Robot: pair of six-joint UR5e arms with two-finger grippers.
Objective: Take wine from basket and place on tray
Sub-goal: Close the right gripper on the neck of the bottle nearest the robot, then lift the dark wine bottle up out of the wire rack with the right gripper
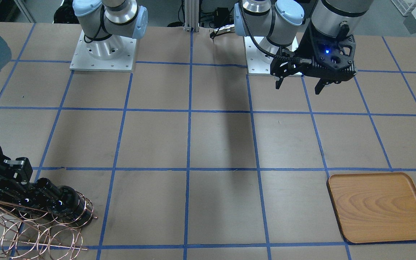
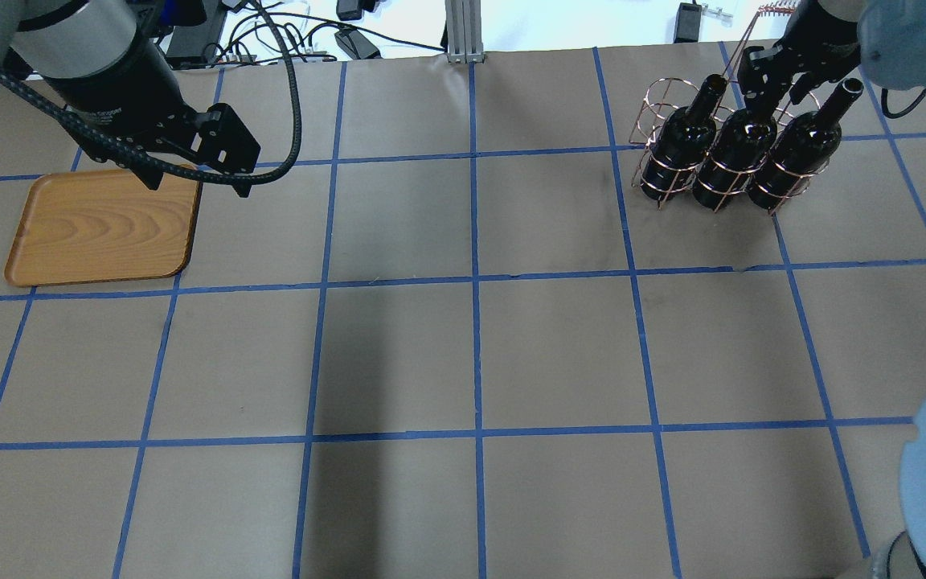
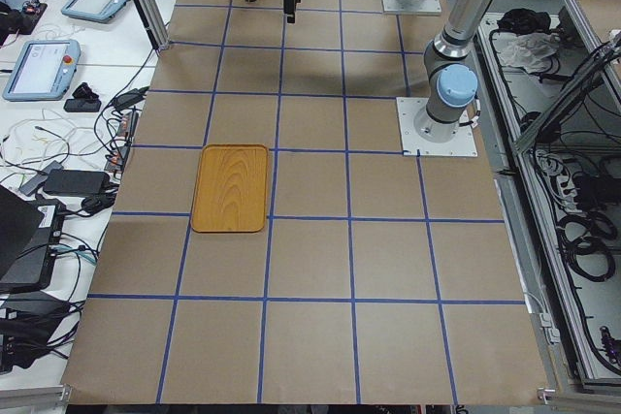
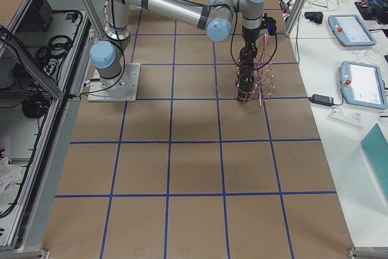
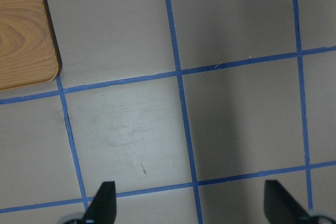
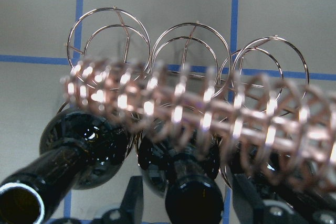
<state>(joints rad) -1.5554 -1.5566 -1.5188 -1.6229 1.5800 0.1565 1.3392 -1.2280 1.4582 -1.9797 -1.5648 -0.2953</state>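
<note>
While I watched on my screens, the wine (image 2: 732,157) I wanted was the middle one of three dark bottles. It sat in the basket (image 6: 210,111) at the far right corner of the table (image 2: 471,362). It leaned with its fat end down and its thin neck pointing up at the right gripper (image 6: 189,203). That gripper's fingers were apart, one on each side of the neck. They held nothing yet, and I could not tell if they touched the glass. The other two bottles (image 2: 676,153) stood close on each side. The tray (image 2: 101,229) lay well apart, on the far left. The left gripper (image 5: 191,203) hung beside it, wide open and empty. So the right arm was much nearer. I saw no label or words on any bottle.
</note>
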